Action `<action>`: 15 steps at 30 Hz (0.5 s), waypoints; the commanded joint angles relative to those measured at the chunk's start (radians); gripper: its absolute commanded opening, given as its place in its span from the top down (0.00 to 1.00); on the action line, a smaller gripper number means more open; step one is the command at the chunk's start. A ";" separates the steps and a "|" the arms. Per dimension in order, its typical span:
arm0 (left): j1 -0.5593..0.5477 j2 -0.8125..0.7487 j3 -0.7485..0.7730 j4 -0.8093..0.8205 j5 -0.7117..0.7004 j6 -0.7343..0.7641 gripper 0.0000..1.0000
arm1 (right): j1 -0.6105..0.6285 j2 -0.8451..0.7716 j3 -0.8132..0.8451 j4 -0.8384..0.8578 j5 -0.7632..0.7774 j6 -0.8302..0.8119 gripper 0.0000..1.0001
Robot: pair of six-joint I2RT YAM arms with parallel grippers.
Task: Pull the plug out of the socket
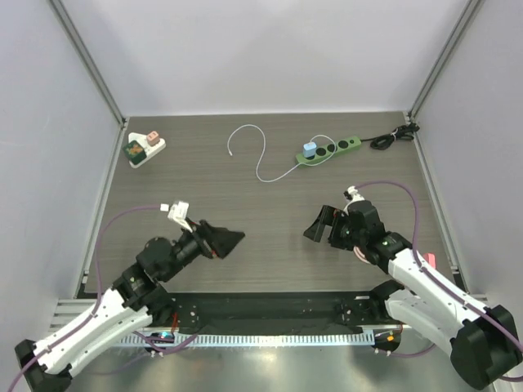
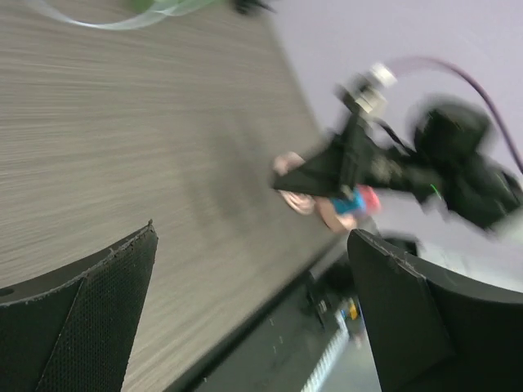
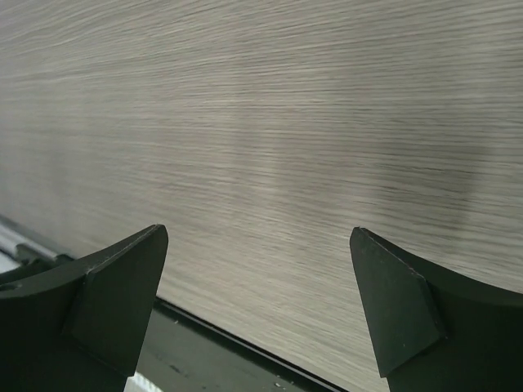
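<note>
Reaching comes first: both arms sit at the near side of the bench (image 1: 204, 188), well apart from the green power strip (image 1: 335, 149) at far right, where the boxy pale-blue plug (image 1: 309, 150) stands in its end socket. Right gripper (image 1: 320, 233) and left gripper (image 1: 230, 243) both have fingers apart, empty. I'd pin the glossy strip, then pull straight up. Thin white cable (image 1: 260, 163) snakes over matte woodgrain.

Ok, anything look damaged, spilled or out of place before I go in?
Nothing stands out. The green power strip lies flat, the light blue plug seated in it, its white cable looping loose. The left tool and right tool are open, clear of it.
</note>
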 commanded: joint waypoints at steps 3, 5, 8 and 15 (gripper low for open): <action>0.002 0.324 0.354 -0.576 -0.584 -0.222 0.00 | 0.005 0.005 0.099 -0.091 0.136 -0.054 0.00; 0.000 0.409 0.422 -0.646 -0.595 -0.161 0.00 | 0.005 0.007 0.129 -0.108 0.148 -0.063 0.00; 0.002 0.521 0.502 -0.627 -0.580 -0.093 0.00 | 0.005 0.021 0.171 -0.172 0.178 -0.075 0.00; 0.004 0.647 0.480 -0.182 -0.206 0.087 0.00 | 0.003 0.080 0.223 -0.302 0.251 -0.008 0.01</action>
